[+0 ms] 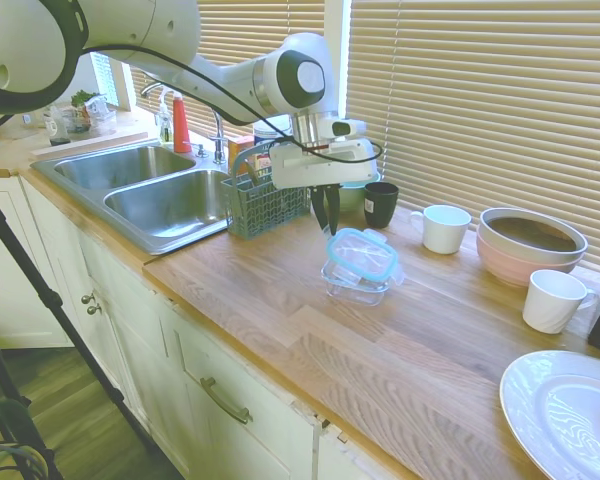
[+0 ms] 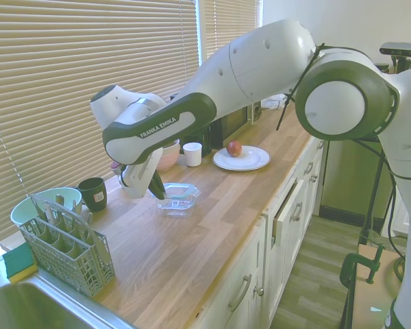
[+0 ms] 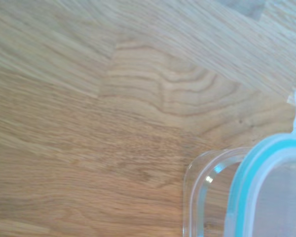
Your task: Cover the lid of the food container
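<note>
Fingers (image 1: 331,218) pinch lid (image 1: 361,255) (over container (image 1: 354,283)).

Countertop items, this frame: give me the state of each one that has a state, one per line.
Lid: tilted over the container, held at one edge, not seated.
Container: upright on the counter, empty, partly covered.
Gripper: shut on the lid's edge.
Black cup: upright.
White mugs: upright.
Plate: flat, with an apple on it.
Sink: empty.

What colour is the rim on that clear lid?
Teal-blue, running round the clear lid; it shows best in the wrist view.
</note>
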Motion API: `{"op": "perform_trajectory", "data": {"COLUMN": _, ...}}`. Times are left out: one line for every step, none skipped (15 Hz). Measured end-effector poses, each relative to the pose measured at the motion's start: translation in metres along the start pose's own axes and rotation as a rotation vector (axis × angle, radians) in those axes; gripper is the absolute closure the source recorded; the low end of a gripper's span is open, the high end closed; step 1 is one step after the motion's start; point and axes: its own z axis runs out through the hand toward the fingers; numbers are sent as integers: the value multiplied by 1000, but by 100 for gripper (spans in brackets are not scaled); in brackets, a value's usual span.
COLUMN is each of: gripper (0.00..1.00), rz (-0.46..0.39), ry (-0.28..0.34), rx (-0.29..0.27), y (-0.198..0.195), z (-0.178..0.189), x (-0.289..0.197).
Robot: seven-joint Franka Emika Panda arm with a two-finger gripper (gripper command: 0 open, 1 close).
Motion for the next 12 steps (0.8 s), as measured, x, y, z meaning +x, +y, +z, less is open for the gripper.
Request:
{"op": "perform_trajectory", "data": {"gripper": 100, "rz": -10, "ry": 1, "rx": -13, "y": 0, "z": 4, "x": -3}}
{"op": "perform_trajectory", "data": {"gripper": 100, "rz": -19, "ry": 2, "rx": -27, "y": -1, "z": 6, "x": -6}}
{"op": "perform_trajectory", "data": {"gripper": 100, "rz": -29, "ry": 4, "rx": -42, "y": 0, "z": 10, "x": -9}}
{"op": "perform_trajectory", "data": {"gripper": 100, "rz": -37, "ry": 7, "rx": -54, "y": 0, "z": 13, "x": -11}}
{"op": "perform_trajectory", "data": {"gripper": 100, "rz": -42, "ry": 10, "rx": -61, "y": 1, "z": 16, "x": -12}}
{"op": "perform_trajectory", "data": {"gripper": 100, "rz": -45, "ry": 13, "rx": -67, "y": 1, "z": 17, "x": -12}}
{"op": "perform_trajectory", "data": {"gripper": 100, "rz": -46, "ry": 15, "rx": -70, "y": 2, "z": 18, "x": -12}}
{"op": "perform_trajectory", "data": {"gripper": 100, "rz": -47, "ry": 14, "rx": -72, "y": 2, "z": 20, "x": -12}}
{"op": "perform_trajectory", "data": {"gripper": 100, "rz": -49, "ry": 14, "rx": -73, "y": 2, "z": 21, "x": -13}}
{"op": "perform_trajectory", "data": {"gripper": 100, "rz": -49, "ry": 14, "rx": -74, "y": 2, "z": 22, "x": -13}}
{"op": "perform_trajectory", "data": {"gripper": 100, "rz": -46, "ry": 14, "rx": -72, "y": 2, "z": 23, "x": -13}}
{"op": "perform_trajectory", "data": {"gripper": 100, "rz": -38, "ry": 16, "rx": -68, "y": 2, "z": 23, "x": -13}}
